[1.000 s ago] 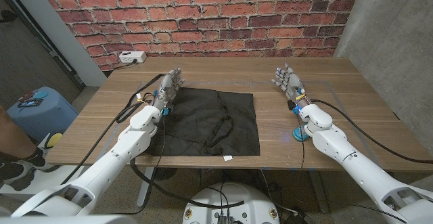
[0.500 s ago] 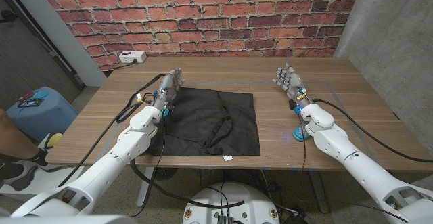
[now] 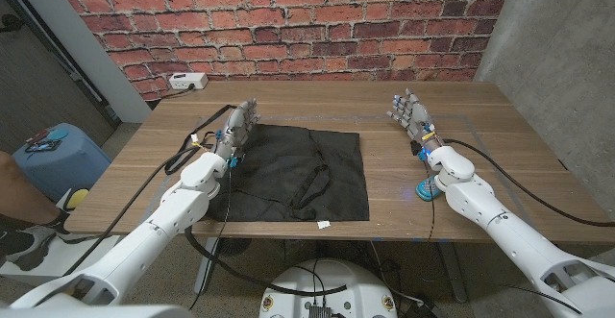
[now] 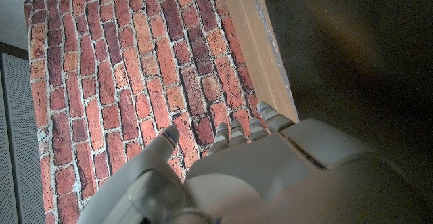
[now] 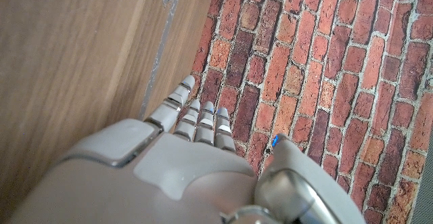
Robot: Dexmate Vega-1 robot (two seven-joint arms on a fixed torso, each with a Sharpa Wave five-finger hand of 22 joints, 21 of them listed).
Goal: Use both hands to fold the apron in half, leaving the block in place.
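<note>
Two hands open, left hand fingers apart at black apron far corner, right hand fingers apart over bare counter.

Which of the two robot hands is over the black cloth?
The left hand, at the apron's far left corner; the right hand stands over bare table.

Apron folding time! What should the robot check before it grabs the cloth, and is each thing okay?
1. Apron lies spread on the table: ok.
2. Left hand at the apron's far left corner, holding nothing: ok.
3. Right hand near the apron: not ok, it stands apart on bare wood.
4. Block on the apron: cannot tell, none is visible.
5. Strap lies loose on the cloth and might snag: not ok.
</note>
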